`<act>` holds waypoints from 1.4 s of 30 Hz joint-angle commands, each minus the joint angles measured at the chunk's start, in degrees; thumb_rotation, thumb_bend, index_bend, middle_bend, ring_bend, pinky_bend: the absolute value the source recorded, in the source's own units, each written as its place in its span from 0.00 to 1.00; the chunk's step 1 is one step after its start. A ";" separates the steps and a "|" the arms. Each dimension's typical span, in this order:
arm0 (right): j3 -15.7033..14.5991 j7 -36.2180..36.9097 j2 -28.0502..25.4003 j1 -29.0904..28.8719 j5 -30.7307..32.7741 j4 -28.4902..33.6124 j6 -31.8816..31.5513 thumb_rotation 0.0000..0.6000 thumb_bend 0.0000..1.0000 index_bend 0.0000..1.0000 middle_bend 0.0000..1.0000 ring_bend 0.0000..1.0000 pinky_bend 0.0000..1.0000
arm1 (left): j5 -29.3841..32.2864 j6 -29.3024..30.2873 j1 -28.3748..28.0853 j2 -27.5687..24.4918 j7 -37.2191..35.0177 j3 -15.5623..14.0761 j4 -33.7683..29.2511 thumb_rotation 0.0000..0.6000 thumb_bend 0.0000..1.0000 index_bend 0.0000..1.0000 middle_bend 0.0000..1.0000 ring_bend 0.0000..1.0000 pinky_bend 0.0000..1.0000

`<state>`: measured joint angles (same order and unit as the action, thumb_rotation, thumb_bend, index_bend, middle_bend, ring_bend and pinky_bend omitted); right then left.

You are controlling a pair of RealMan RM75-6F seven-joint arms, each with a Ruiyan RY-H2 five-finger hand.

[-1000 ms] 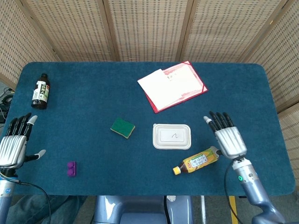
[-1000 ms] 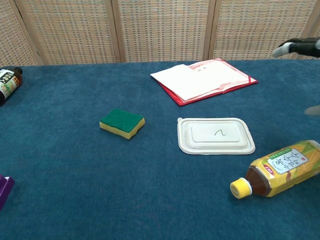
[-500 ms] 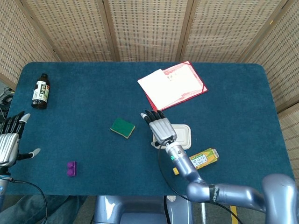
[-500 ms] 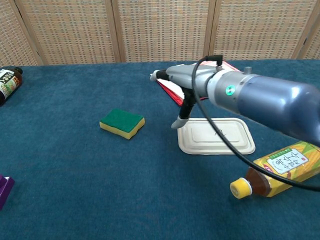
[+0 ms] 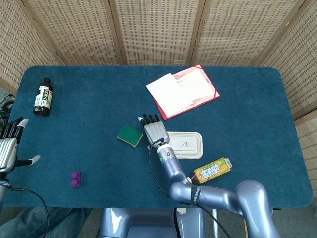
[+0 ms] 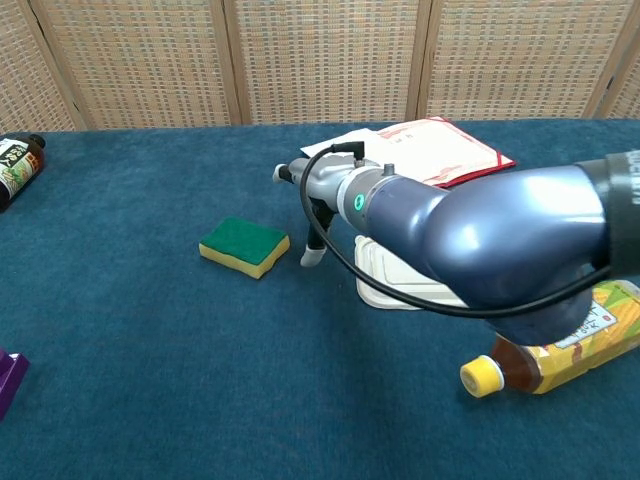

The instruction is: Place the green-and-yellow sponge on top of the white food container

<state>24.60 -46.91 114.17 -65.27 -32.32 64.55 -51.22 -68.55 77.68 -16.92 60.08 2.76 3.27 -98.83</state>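
— Fingers first: those of the right hand have swung in from the far right of the table and now sit stretched out and apart, holding nothing, tips just beside the sponge's far edge.

— Touching it?

— Cannot tell. From the chest view the thumb hangs down close to the green-and-yellow sponge, apparently a sliver apart. The sponge itself hasn't budged; it lies flat on the cloth, green face up, left of the white food container.

— And the arm behind?

— It crosses over the container's left end, hiding part of the lid.

— The other hand?

— The left hand sits at the table's left edge, fingers spread, empty.

— So?

— The reach looks nearly done; closing on the sponge should come next, then a short carry rightward.
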 commanded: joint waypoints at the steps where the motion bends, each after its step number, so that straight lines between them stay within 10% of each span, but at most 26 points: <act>1: 2.47 1.67 3.76 -3.34 3.32 -5.81 2.87 1.00 0.00 0.00 0.00 0.00 0.00 | 0.48 -0.84 -0.12 0.01 -0.22 0.51 0.36 1.00 0.07 0.00 0.00 0.00 0.00; 27: 7.75 4.57 13.87 -15.40 7.91 -24.07 8.58 1.00 0.00 0.04 0.01 0.01 0.01 | 2.75 -5.87 -0.25 0.61 -0.68 3.04 2.76 1.00 0.07 0.00 0.00 0.00 0.00; 35: 8.05 8.35 15.83 -16.72 5.15 -29.57 9.87 1.00 0.00 0.20 0.39 0.38 0.44 | 3.25 -6.98 -0.24 0.80 -1.08 3.72 3.55 1.00 0.07 0.00 0.00 0.00 0.00; 38: 7.32 9.12 15.83 -16.67 4.41 -29.82 9.67 1.00 0.02 0.01 0.51 0.49 0.54 | 3.24 -7.20 -0.21 0.87 -1.08 3.85 3.61 1.00 0.07 0.00 0.00 0.00 0.00; 42: 6.81 11.28 15.75 -16.19 1.86 -29.66 8.80 1.00 0.09 0.00 0.56 0.53 0.54 | 3.11 -7.41 -0.18 0.98 -0.84 3.93 3.67 1.00 0.07 0.00 0.00 0.00 0.00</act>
<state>31.66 -36.61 129.97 -81.73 -29.32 34.79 -41.96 -65.43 70.28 -17.10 61.05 1.91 7.19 -95.17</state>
